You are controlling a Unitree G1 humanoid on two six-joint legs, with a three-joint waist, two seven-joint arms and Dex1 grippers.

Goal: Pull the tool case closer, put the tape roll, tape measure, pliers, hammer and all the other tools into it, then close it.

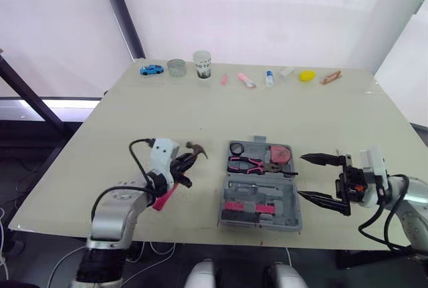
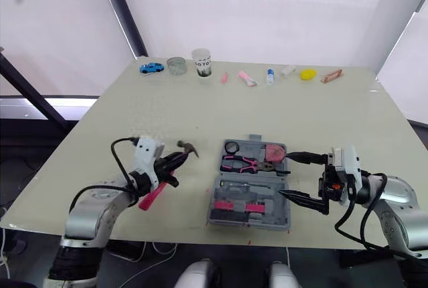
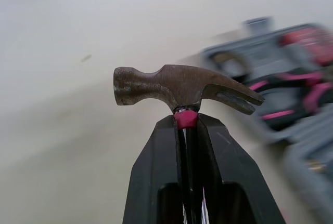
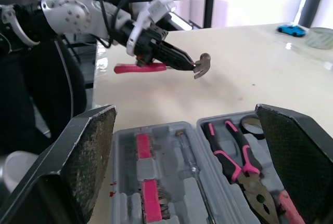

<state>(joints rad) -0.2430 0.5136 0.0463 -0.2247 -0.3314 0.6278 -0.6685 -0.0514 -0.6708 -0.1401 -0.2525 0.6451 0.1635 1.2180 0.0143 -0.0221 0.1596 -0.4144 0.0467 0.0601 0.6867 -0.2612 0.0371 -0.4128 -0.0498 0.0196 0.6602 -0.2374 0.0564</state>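
The grey tool case (image 1: 259, 184) lies open near the table's front edge, holding pink-handled pliers (image 1: 246, 163), a pink tape measure (image 1: 280, 154) and a tape roll (image 1: 236, 148). My left gripper (image 1: 187, 162) is shut on the hammer (image 3: 179, 88), just below its rusty head, and holds it above the table left of the case; the pink handle (image 1: 162, 198) sticks back past the wrist. My right gripper (image 1: 317, 180) stands open just right of the case, fingers (image 4: 86, 156) spread wide towards it, nothing between them.
Along the table's far edge stand a blue toy car (image 1: 151, 69), a glass dish (image 1: 176, 67), a paper cup (image 1: 202, 64), and several small items including a yellow object (image 1: 306, 75). A dark frame pole (image 1: 27, 97) runs at the left.
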